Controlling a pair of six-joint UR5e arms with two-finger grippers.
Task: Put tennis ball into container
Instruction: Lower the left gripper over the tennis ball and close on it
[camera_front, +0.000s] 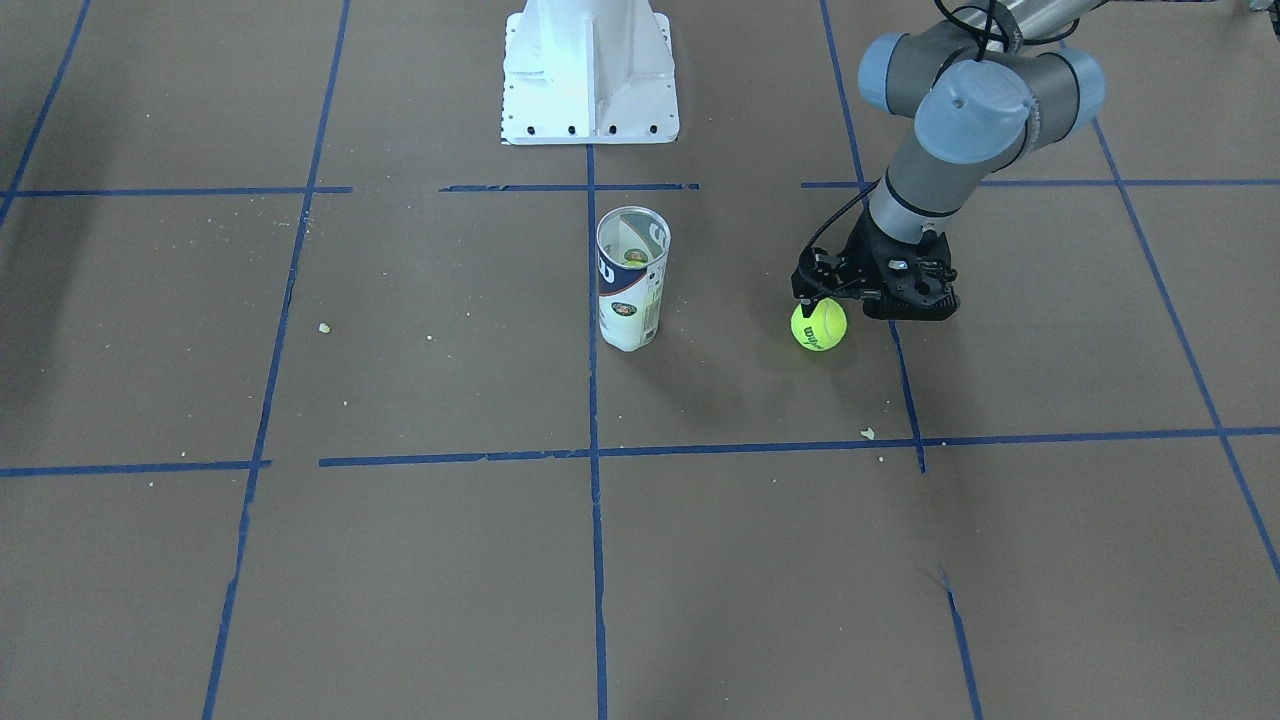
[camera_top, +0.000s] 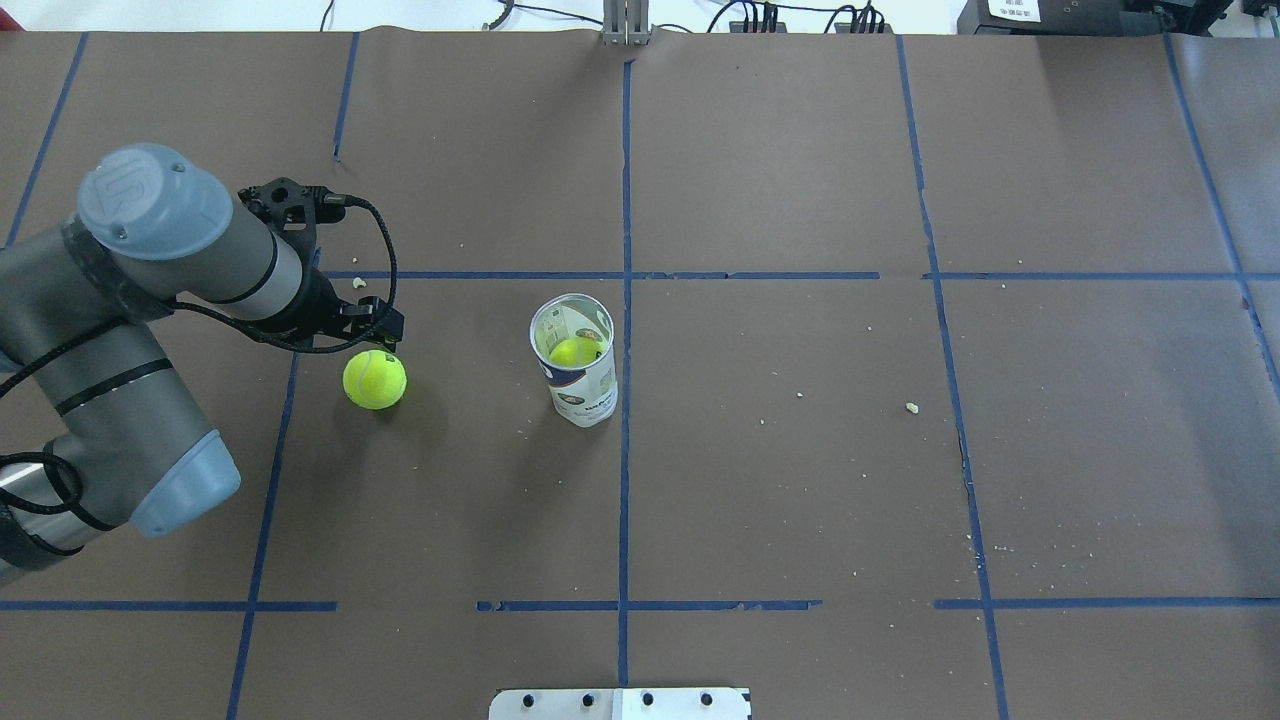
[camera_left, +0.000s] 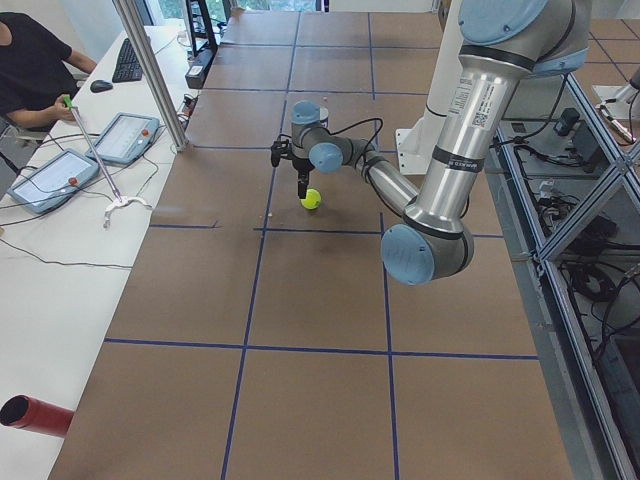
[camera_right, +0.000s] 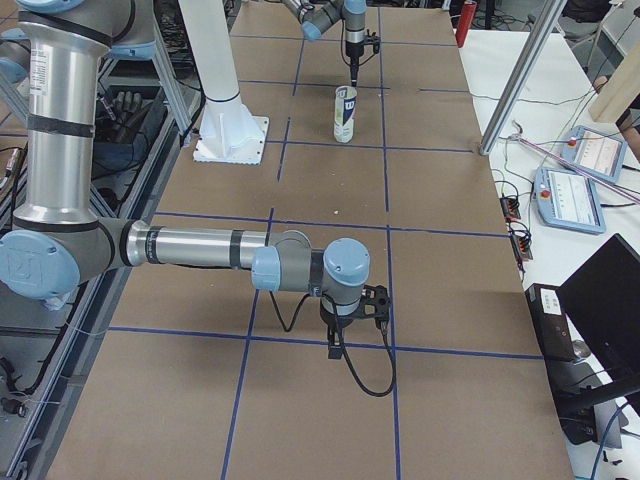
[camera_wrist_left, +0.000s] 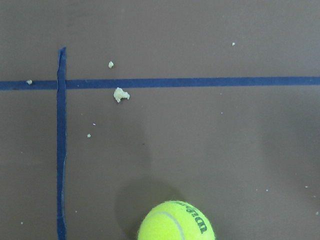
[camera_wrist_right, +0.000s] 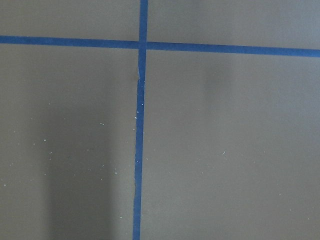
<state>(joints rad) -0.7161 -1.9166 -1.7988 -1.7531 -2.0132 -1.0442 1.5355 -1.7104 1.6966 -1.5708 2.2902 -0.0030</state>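
The tennis ball (camera_front: 819, 325) (camera_top: 375, 379) lies on the brown table, to the robot's left of the container (camera_front: 630, 290) (camera_top: 580, 385). That container stands upright near the table's middle, and a second yellow-green ball (camera_top: 575, 351) sits inside it. My left gripper (camera_front: 808, 302) (camera_top: 386, 340) hangs straight down just above the loose ball's far edge. Its fingers are wide open and hold nothing. In the left wrist view the ball (camera_wrist_left: 176, 221) shows at the bottom edge with no fingers in sight. My right gripper (camera_right: 335, 348) hovers over bare table far from both; I cannot tell its state.
The white robot base (camera_front: 590, 75) stands behind the can. Blue tape lines and small crumbs (camera_front: 867, 433) mark the brown paper. An operators' desk with tablets (camera_left: 60, 175) runs along the far side.
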